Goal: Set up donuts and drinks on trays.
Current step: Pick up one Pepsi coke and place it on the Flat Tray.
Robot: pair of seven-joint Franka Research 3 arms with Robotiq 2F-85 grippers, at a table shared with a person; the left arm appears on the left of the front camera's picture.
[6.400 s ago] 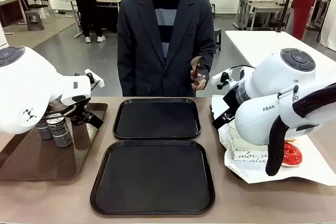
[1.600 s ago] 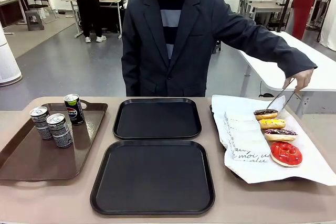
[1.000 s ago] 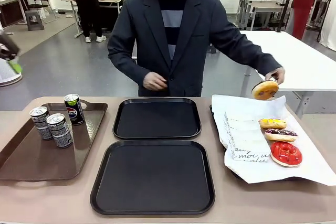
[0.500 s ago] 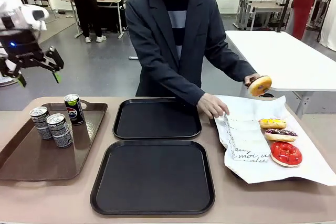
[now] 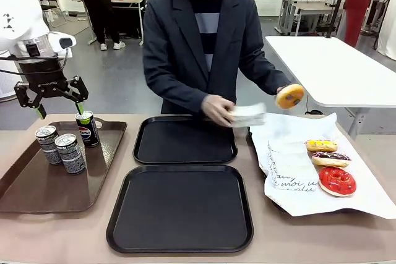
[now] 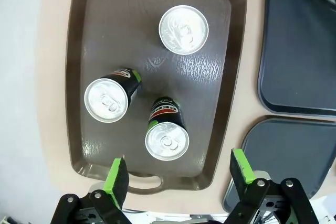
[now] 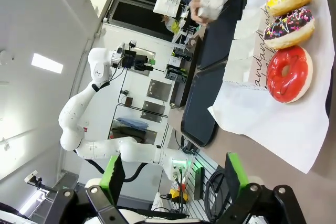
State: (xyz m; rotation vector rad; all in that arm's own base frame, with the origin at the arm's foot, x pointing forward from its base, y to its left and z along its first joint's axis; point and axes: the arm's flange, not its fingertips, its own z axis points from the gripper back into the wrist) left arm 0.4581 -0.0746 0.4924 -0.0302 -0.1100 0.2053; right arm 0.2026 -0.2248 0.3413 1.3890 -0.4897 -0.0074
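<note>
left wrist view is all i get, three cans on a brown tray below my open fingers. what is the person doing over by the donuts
Observer: The person holds up a golden-glazed donut above the white paper.
Operator: how many donuts lie on that paper
Observer: Three in a row: yellow-iced, chocolate-topped and red-iced, the red one nearest the robot.
Operator: is my gripper down at the cans
Observer: No. From the front, the left gripper hangs above the Pepsi can, apart from it.
</note>
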